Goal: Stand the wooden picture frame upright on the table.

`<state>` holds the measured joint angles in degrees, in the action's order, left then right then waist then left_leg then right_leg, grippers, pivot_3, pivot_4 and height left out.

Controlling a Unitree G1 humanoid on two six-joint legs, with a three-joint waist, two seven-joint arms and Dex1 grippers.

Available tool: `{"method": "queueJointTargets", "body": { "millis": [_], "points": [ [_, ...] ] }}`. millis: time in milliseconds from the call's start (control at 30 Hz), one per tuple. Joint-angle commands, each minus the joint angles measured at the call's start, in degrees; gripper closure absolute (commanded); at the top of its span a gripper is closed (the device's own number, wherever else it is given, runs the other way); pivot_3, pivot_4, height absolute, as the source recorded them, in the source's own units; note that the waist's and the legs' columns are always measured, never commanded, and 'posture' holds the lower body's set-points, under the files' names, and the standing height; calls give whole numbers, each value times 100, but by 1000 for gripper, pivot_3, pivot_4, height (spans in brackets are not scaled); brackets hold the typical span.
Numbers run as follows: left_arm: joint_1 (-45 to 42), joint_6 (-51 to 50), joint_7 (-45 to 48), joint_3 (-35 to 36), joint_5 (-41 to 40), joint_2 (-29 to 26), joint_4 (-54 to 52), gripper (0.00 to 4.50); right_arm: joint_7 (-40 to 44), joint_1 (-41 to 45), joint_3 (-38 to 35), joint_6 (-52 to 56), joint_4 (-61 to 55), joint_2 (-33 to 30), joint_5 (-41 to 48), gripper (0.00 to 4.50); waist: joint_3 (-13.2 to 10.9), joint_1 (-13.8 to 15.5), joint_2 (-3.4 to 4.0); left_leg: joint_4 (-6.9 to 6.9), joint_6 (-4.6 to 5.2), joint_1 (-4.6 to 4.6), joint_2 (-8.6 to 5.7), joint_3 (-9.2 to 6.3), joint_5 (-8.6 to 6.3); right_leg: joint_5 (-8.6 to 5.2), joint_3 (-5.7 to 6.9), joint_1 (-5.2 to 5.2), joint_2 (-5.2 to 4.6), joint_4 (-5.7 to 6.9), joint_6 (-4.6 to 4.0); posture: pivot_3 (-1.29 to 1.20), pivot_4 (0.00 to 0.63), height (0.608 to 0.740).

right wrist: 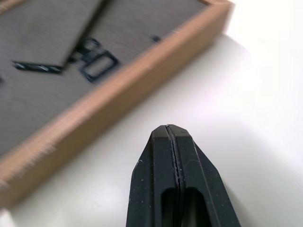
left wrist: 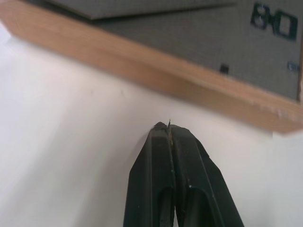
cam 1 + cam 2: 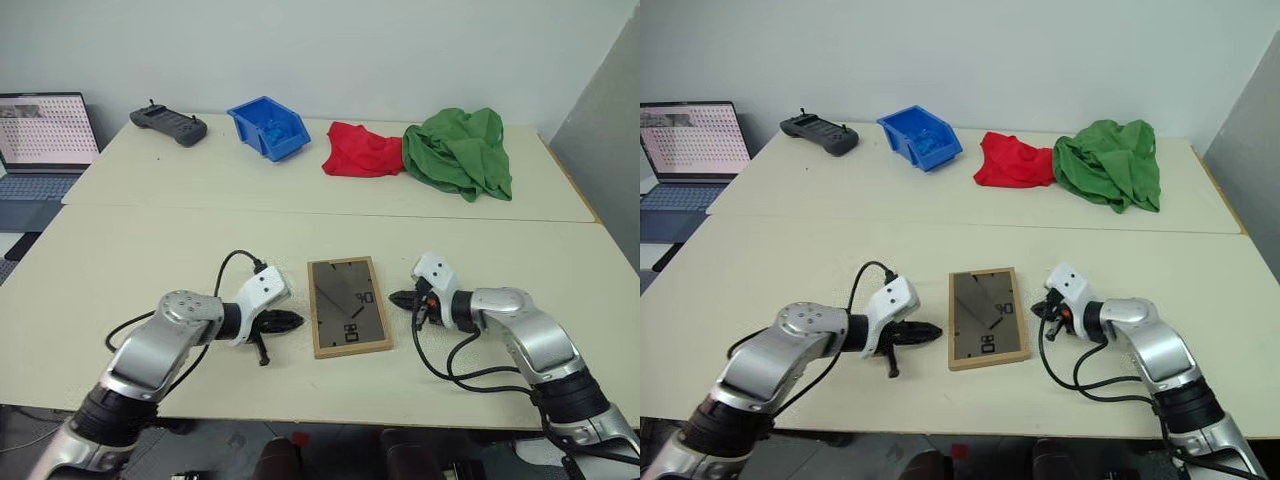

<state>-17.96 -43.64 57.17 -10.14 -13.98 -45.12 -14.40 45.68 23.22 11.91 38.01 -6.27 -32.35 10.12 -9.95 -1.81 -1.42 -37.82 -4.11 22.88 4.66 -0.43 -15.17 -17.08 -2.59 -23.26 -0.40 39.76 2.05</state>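
Frame-wise, the wooden picture frame (image 3: 348, 306) lies back-up on the bench (image 3: 120, 260), long axis running away from the robot, between 2 clenched, empty claws, left claw (image 3: 297, 320) and right claw (image 3: 393, 297), both just beside its long edges.

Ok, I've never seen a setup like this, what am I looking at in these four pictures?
A two-armed humanoid robot faces a pale table. Two pictures come from its head cameras; two from cameras on its wrists, looking along the black fingers. The wooden picture frame lies flat, back side up, between the left gripper and right gripper. Both are shut, holding nothing, beside the frame without touching it. Farther back lie a laptop, handheld controller, blue bin, red cloth and green cloth.
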Motion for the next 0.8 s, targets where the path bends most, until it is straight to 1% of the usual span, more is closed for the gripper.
{"method": "queueJointTargets", "body": {
  "millis": [33, 100, 167, 233, 267, 333, 367, 400, 433, 500, 533, 633, 733, 800],
  "points": [
    [76, -1111, 317, 848, -1083, -10, 127, 4000, -60, 65, -204, -172, -121, -32, 15, 4500, -2, -10, -2, 0, 0, 0, 0, 1, 0, 0, 0, 0, 0, 1, 0, 0, 150, 740],
    [217, -2094, 579, 1316, -2018, 11, -52, 3506, -37, 75, -200, -139, -186, 12, 105, 4500, -3, -14, -3, 0, 1, 5, 2, -1, -1, -1, 1, -4, 2, 2, -1, 0, 150, 740],
    [303, -3057, 614, 1746, -2785, 120, -97, 3105, 19, 40, -109, -167, -220, 22, 112, 4500, -3, -7, -2, 1, 2, 6, 2, 0, -1, -3, 1, -5, 2, 0, 0, 0, 150, 740],
    [277, -3833, 381, 2133, -3175, 370, 186, 2527, -2, 2, -31, -242, -184, 57, 45, 4500, -3, -6, -3, 0, 3, 7, 1, -2, -2, -3, 2, -5, 1, -1, 0, 0, 150, 740],
    [231, -4143, 233, 2302, -3259, 503, 365, 2421, -11, -7, -10, -261, -168, 73, 24, 4500, -3, -1, -3, -1, 3, 7, 1, -2, -2, -3, 2, -4, 1, 1, 0, 0, 150, 740],
    [85, -4730, -31, 2667, -3450, 768, 864, 1990, -7, -23, 41, -309, -151, 77, -19, 4500, -3, 3, -4, -4, 3, 4, 0, -5, -2, -3, 5, -1, 1, 4, 0, 0, 150, 740],
    [61, -4840, -174, 2757, -3590, 832, 1104, 1825, 14, -35, 69, -313, -167, 70, -22, 4500, -3, 4, -3, -5, 3, 4, 0, -9, -1, -3, 7, -1, 1, 4, 0, 0, 150, 740],
    [60, -4885, -299, 2794, -3738, 859, 1264, 1563, 30, -44, 91, -311, -187, 66, -17, 4500, -2, -2, -4, -7, 3, 3, -1, -9, -1, -3, 7, 0, 0, 10, 0, 0, 150, 740],
    [88, -4886, -420, 2792, -3797, 892, 1349, 1420, 49, -53, 123, -312, -214, 63, -13, 4500, -2, -3, -4, -6, 3, 3, -1, -12, -1, -3, 8, 0, 1, 9, 0, 0, 150, 740],
    [50, -4886, -770, 2806, -3880, 1051, 1628, 878, 68, -46, 177, -322, -214, 84, -16, 4500, -1, -11, -2, -5, 3, 1, -1, -13, -1, -3, 6, 0, 1, 9, 0, 0, 150, 740],
    [19, -4886, -944, 2840, -3903, 1163, 1774, 711, 67, -40, 197, -313, -204, 117, -9, 4500, 0, -14, 0, -4, 2, -1, 0, -12, -1, -3, 6, 0, 1, 10, 0, 0, 150, 740],
    [51, -4886, -1240, 2755, -3947, 1416, 1814, 55, 22, -30, 241, -322, -173, 198, -27, 4500, 2, -17, 0, -4, 2, -4, 1, -13, -1, -3, 6, 0, 3, 14, -2, 0, 150, 740],
    [36, -4886, -1537, 2696, -3958, 1679, 1873, 15, -23, -7, 284, -338, -110, 286, -54, 4500, 17, -2, 18, -4, 1, -5, -2, -13, -1, -3, 5, 4, -1, 13, -2, 0, 150, 740],
    [32, -4841, -1652, 2569, -3812, 1805, 1902, 15, -59, 40, 360, -380, -48, 375, -103, 4500, 31, 15, 25, -6, 1, -5, -5, -12, -1, -3, 5, 7, -4, 12, -2, 0, 150, 740]
  ]
}}
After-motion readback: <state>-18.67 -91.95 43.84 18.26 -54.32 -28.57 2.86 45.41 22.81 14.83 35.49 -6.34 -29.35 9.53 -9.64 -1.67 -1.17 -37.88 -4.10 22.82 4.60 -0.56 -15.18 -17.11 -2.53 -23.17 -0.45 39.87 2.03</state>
